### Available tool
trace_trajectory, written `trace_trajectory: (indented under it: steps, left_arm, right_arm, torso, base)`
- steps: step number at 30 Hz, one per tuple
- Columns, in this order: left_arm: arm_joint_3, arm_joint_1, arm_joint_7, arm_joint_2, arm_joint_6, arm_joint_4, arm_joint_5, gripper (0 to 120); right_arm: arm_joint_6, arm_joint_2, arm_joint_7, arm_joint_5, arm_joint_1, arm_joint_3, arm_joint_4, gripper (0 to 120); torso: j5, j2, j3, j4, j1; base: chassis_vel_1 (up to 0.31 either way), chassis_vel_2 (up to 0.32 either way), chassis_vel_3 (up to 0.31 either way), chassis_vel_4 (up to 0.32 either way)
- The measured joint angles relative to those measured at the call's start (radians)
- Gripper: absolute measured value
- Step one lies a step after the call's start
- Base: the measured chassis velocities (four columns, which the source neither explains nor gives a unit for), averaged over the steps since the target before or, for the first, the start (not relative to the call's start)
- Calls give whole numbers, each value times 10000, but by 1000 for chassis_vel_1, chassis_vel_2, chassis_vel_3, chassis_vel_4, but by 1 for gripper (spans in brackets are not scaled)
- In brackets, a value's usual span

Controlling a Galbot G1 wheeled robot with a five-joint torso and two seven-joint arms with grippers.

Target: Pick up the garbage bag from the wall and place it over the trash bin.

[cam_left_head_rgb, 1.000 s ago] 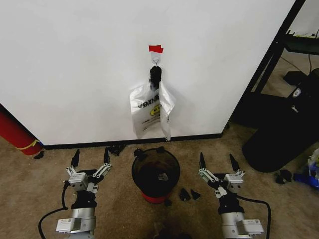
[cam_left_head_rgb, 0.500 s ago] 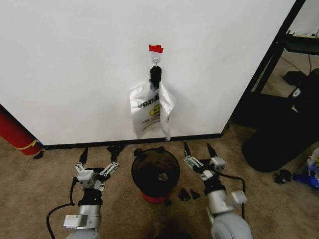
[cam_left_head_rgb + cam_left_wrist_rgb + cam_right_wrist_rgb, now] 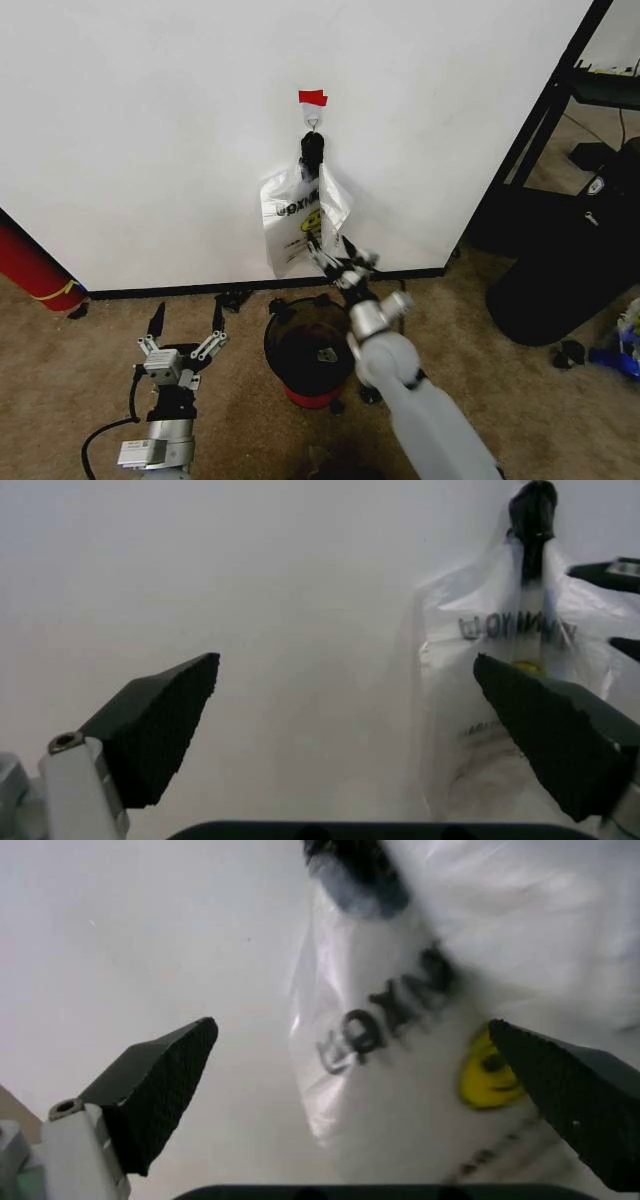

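A white plastic bag [image 3: 298, 215] with black lettering and a yellow smiley hangs by a black bunched top from a small hook [image 3: 313, 121] under red tape [image 3: 312, 98] on the wall [image 3: 150, 130]. I cannot make out the garbage bag apart from it. The round black trash bin [image 3: 273, 350] with a red base stands on the carpet below. My right gripper [image 3: 338, 252] is open, above the bin and close to the bag's lower part [image 3: 400, 1087]. My left gripper [image 3: 186, 312] is open and low, left of the bin, facing the wall and bag [image 3: 500, 667].
A red cylinder [image 3: 28, 265] leans at the far left by the black baseboard [image 3: 180, 291]. A bulky black object [image 3: 570, 270] and a black frame [image 3: 540, 110] stand at the right. Small black pieces [image 3: 380, 390] lie on the carpet beside the bin.
My right arm has moved level from right of the bin, forward and left to the hanging bag. The left gripper drifted slightly but stays low.
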Motion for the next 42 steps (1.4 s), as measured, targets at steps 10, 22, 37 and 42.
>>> trace_trajectory:
  steps: [10, 22, 37, 42]
  left_arm:
    - [-64, -9, -16, 4, -41, 101, -54, 100]
    - [50, -30, -15, -53, -205, 190, -11, 100]
    - [49, 10, -16, -127, -383, 242, -9, 100]
    - [60, 16, -15, -165, -383, 241, -9, 100]
  right_arm:
    - [118, 1072, 97, -83, 1332, 241, -1494, 100]
    - [133, 1046, 153, 929, 2443, 473, -2261, 100]
    - [105, 943, 163, 1431, 3103, 221, -2294, 100]
    - [54, 889, 236, 1693, 3309, 201, -2368, 100]
  torso:
    - [5, 0, -1, -3, 0]
    - [4, 0, -1, 1, 0]
    - [4, 0, -2, 0, -1]
    - [4, 0, -2, 0, -1]
  base:
    - [0, 0, 0, 0]
    - [0, 0, 0, 0]
    - [0, 0, 0, 0]
    - [0, 0, 0, 0]
